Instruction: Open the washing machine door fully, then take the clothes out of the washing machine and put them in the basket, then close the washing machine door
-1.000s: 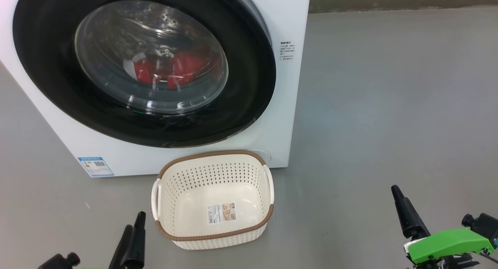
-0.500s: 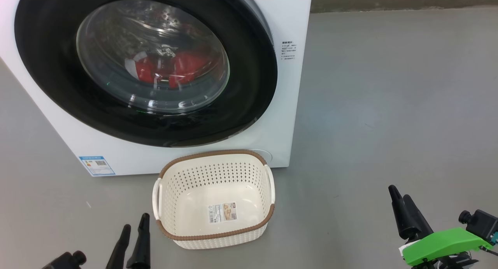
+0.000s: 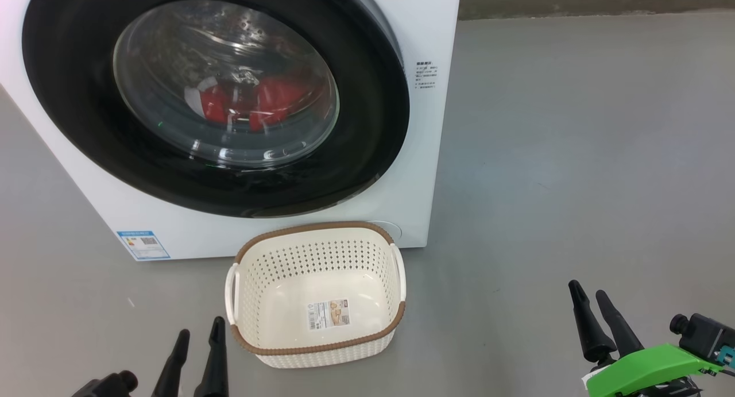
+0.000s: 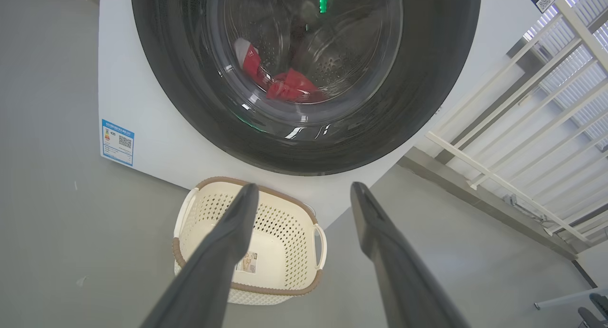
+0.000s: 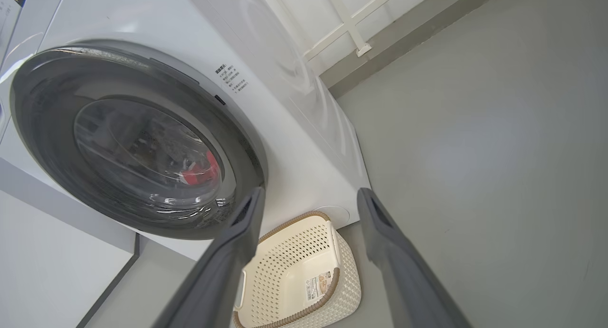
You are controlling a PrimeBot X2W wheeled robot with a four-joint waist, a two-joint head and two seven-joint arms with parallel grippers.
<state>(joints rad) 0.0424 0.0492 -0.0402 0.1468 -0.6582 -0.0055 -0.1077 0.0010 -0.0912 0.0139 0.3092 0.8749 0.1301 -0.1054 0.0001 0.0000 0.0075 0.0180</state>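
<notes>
The shut, glossy black-rimmed round glass door (image 3: 367,127), bright red clothes (image 3: 275,101) behind it, is seemingly being readied for opening, a grip on its edge being called for from the wide-open, empty left end effector (image 3: 201,326) or right end effector (image 3: 587,288).

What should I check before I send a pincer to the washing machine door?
1. Washing machine door open: not ok, it sits shut against the washing machine.
2. Clothes located: ok, red, seen inside through the door.
3. Basket ready: ok, upright on the floor before the washing machine, with a paper label inside.
4. Left pincer free: ok, open, holding nothing.
5. Right pincer free: ok, open, holding nothing.
6. Door's swing clears the basket: cannot tell.
</notes>
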